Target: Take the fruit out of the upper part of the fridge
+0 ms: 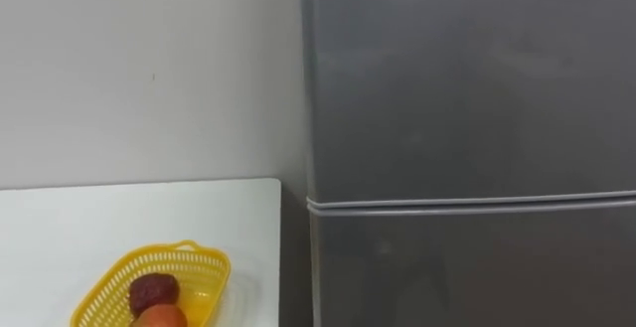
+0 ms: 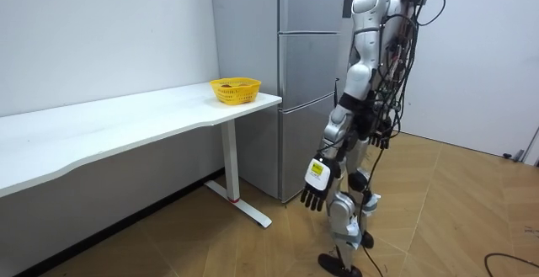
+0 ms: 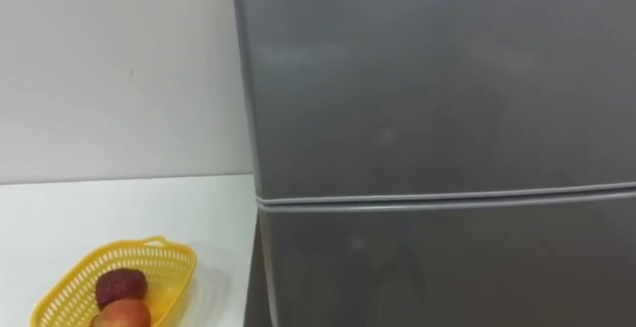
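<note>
A tall grey fridge [image 1: 467, 88] stands right in front of me, both doors closed. A pale seam [image 1: 467, 206] runs across it between the upper door and the lower door [image 1: 467, 267]. In the room view I stand upright facing the fridge [image 2: 307, 66] at about arm's length. My left hand [image 2: 316, 189] hangs at my side, low by my thigh, its fingers relaxed and holding nothing.
A white table [image 1: 60, 218] butts against the fridge's left side, along a pale wall. On its near corner sits a yellow mesh basket [image 1: 194, 262] with a dark red fruit [image 1: 153, 292] and an orange one [image 1: 161, 317]. Wooden floor [image 2: 455, 218] lies open behind me.
</note>
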